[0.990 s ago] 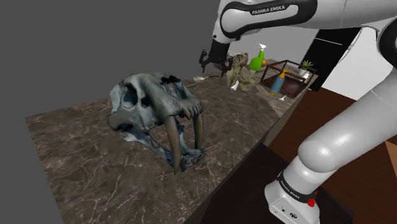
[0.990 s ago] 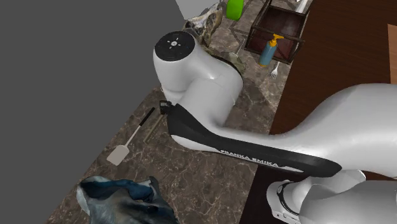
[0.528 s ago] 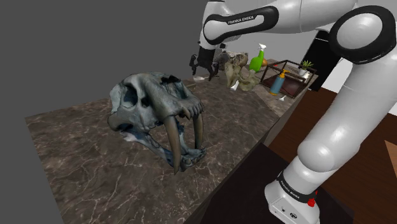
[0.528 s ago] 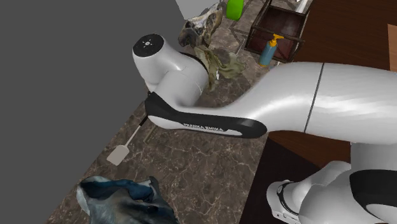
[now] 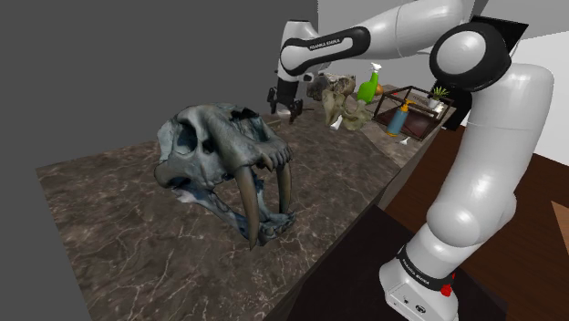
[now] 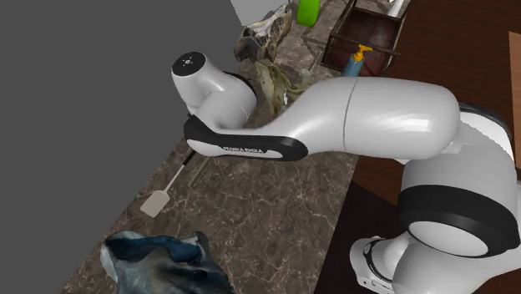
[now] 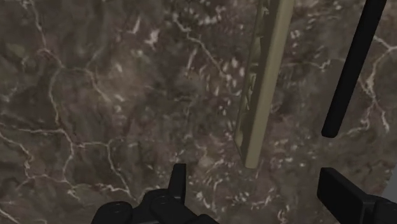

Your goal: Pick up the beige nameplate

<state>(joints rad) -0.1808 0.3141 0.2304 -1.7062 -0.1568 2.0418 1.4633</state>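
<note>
My wrist camera gives me what the other two views do not: the beige nameplate (image 7: 262, 83) up close. It lies on the dark marble desk (image 7: 95, 95), just beside the black handle of the spatula (image 7: 353, 70). It runs the same way as the handle and does not touch it. The pincer (image 7: 254, 173) is wide, with its two fingers far apart. The nameplate's near end sits just ahead of the gap between them, and they touch nothing.

The second exterior view shows me the spatula's pale flat end, which points toward the big skull (image 6: 159, 263). The white arm (image 6: 334, 117) lies across the far part of the spatula's handle. The shoulder view shows me the pincer from the side, low over the desk.

A second ago the arm's round white joint sat farther from the grey wall (image 6: 83, 83), and the whole spatula handle was bare. Since then the arm has swung toward the wall and the pincer has come lower.

The nameplate is a long, thin bar. It is dull beige with a bit of green, and faint marks run along one side.
</note>
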